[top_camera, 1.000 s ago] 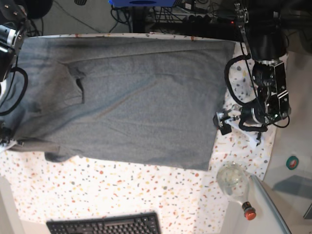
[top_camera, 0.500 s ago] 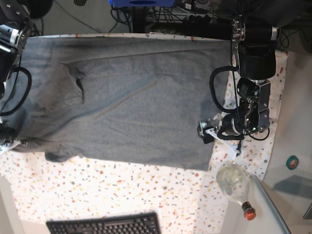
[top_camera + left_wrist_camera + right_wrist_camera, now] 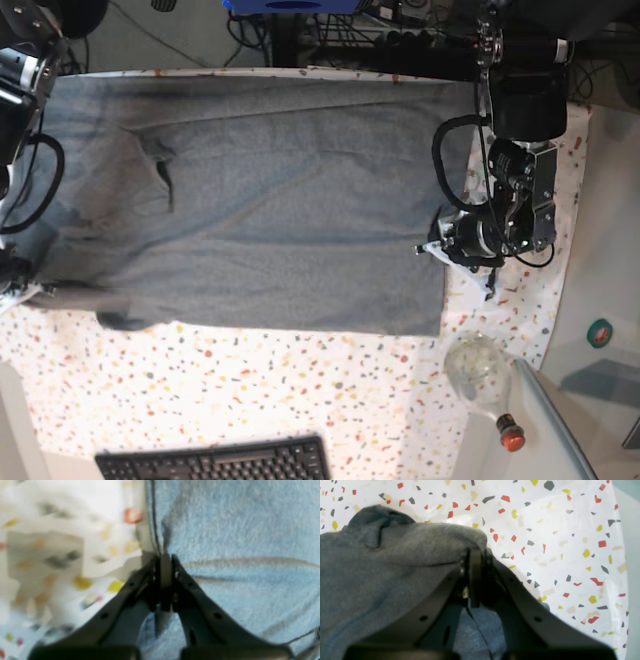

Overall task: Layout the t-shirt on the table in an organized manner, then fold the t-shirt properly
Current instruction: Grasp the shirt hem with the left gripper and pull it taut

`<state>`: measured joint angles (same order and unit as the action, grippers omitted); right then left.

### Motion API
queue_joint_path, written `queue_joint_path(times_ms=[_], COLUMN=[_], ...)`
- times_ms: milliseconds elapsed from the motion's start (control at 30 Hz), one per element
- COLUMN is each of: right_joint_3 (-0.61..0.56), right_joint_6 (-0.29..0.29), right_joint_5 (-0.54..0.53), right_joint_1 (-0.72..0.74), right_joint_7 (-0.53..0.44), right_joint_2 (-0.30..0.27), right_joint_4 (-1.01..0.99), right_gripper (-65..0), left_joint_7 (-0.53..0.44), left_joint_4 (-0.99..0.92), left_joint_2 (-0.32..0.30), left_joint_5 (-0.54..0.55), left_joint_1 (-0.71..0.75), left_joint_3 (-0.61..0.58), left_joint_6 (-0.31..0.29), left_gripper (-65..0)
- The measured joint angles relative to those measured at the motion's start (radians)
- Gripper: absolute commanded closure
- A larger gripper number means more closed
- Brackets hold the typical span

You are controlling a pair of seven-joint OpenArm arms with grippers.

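The grey t-shirt (image 3: 280, 200) lies spread across the speckled table (image 3: 300, 390), neckline toward the left and hem toward the right. My left gripper (image 3: 432, 248) is at the hem's right edge. In the left wrist view it (image 3: 165, 565) is shut on the hem of the t-shirt (image 3: 237, 542), low over the table (image 3: 75, 542). In the right wrist view my right gripper (image 3: 475, 555) is shut on a bunched edge of the t-shirt (image 3: 382, 567), held over the table (image 3: 557, 530). In the base view that gripper is at the far left edge, mostly cut off.
A black keyboard (image 3: 215, 462) lies at the front edge. A clear glass bottle (image 3: 480, 372) with a red cap (image 3: 511, 436) lies near the table's front right corner. The right arm (image 3: 20, 90) hangs over the shirt's left end. Cables lie behind the table.
My left gripper moved left from the bare cloth onto the shirt's hem and shut on it. The hem's lower right corner shifted right.
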<state>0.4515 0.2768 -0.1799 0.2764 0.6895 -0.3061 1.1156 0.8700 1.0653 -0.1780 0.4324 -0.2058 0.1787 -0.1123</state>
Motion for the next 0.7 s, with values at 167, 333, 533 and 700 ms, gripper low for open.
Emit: queue_joint_path(times_ms=[167, 333, 533, 700], right_joint_3=[0.0, 0.0, 0.0, 0.0], right_joint_6=[0.0, 0.0, 0.0, 0.0], right_joint_5=[-0.002, -0.006, -0.006, -0.004], right_joint_1=[-0.001, 0.0, -0.001, 0.0], right_joint_7=[0.005, 0.005, 0.004, 0.003], right_joint_2=[0.002, 0.002, 0.004, 0.005], right_joint_4=[0.0, 0.0, 0.0, 0.0], right_gripper=[0.0, 0.0, 0.0, 0.0], left_joint_7=[0.187, 0.282, 0.301, 0.294], left_joint_4=[0.185, 0.333, 0.338, 0.338], left_joint_2=[-0.01, -0.005, 0.042, 0.044], left_joint_5=[-0.005, 0.001, -0.008, -0.005], left_joint_1=[0.072, 0.148, 0.234, 0.265], left_joint_3=[0.122, 0.159, 0.16, 0.161], left_joint_6=[0.006, 0.002, 0.004, 0.003], left_gripper=[0.0, 0.0, 0.0, -11.5])
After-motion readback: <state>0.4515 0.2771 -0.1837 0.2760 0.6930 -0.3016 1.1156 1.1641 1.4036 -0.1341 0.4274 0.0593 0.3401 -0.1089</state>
